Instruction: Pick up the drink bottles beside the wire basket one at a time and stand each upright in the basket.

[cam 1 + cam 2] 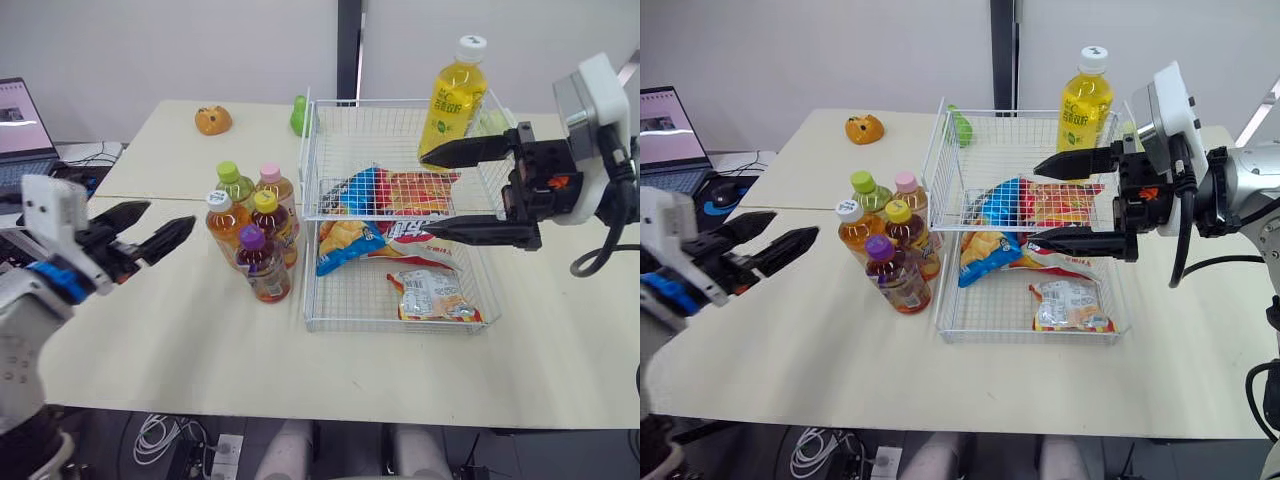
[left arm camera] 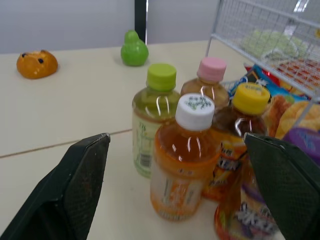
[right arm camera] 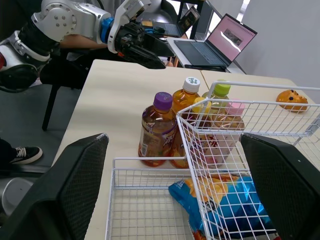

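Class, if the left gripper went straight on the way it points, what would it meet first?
Probably the white-capped orange bottle, centred ahead of the open left gripper in its wrist view; depth unclear.

Wall: I see a plain pale wall (image 1: 150, 50) behind the counter, split by a dark vertical strip (image 1: 347, 45).
Counter: cream top (image 1: 180, 340), with a thin seam (image 1: 150, 198) running across its left part.
Left side: an open laptop (image 1: 18, 120) with a lit screen sits on a lower desk, just beyond the counter's edge.
Floor: grey (image 3: 30, 125); I can make out white cables (image 1: 160, 435) and a power strip (image 1: 226, 452) under the counter's near edge.
Light: even and diffuse across the counter top.
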